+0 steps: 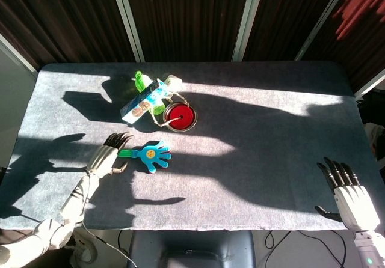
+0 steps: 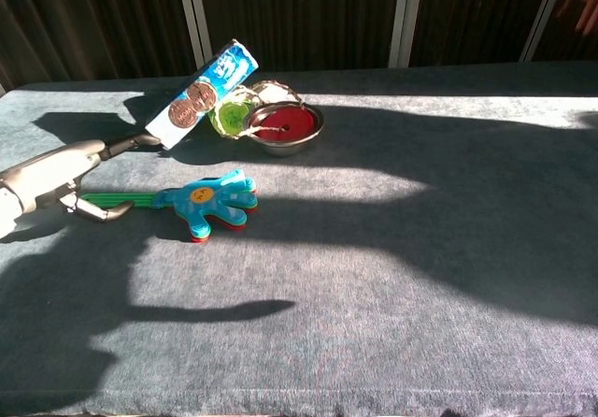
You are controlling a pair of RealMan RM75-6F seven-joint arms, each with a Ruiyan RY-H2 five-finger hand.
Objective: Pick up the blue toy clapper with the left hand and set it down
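The blue toy clapper (image 1: 151, 155) (image 2: 210, 202), shaped like a hand with red and other leaves under it and a green handle, lies flat on the grey table. My left hand (image 1: 107, 155) (image 2: 54, 179) rests at the handle's end with its fingers stretched out and apart. The thumb curls just below the green handle and grips nothing. My right hand (image 1: 349, 196) hovers open near the table's front right corner, far from the clapper; only the head view shows it.
Behind the clapper stand a tilted blue cookie pack (image 1: 143, 101) (image 2: 201, 82), a green bottle (image 1: 141, 79) and a metal bowl with a red inside (image 1: 179, 116) (image 2: 283, 125). The grey tablecloth (image 1: 271, 142) is part sunlit, part in shadow.
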